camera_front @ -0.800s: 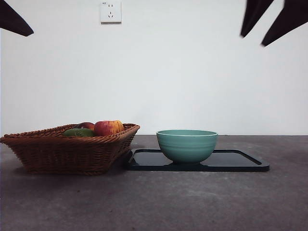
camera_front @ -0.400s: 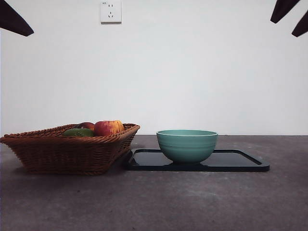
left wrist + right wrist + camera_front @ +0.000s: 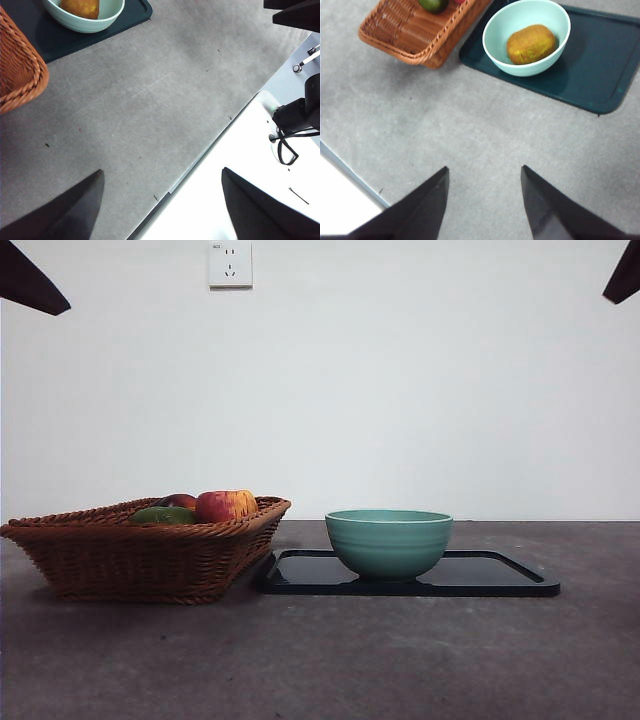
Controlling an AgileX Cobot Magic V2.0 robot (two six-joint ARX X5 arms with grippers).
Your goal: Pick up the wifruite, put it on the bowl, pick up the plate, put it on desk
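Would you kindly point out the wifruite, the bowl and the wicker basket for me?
wifruite (image 3: 531, 44): right wrist view, middle of its brown skin.
bowl (image 3: 389, 543): front view, ridged outer wall.
wicker basket (image 3: 140, 560): front view, woven front wall.

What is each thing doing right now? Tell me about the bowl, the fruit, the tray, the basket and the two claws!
Bowl: upright on the tray, holding the wifruite.
Wifruite: lying inside the bowl.
Tray: flat on the desk, under the bowl.
Basket: upright on the desk beside the tray, with an apple and a green fruit in it.
Left gripper: open, empty, above the desk.
Right gripper: open, empty, above the desk.
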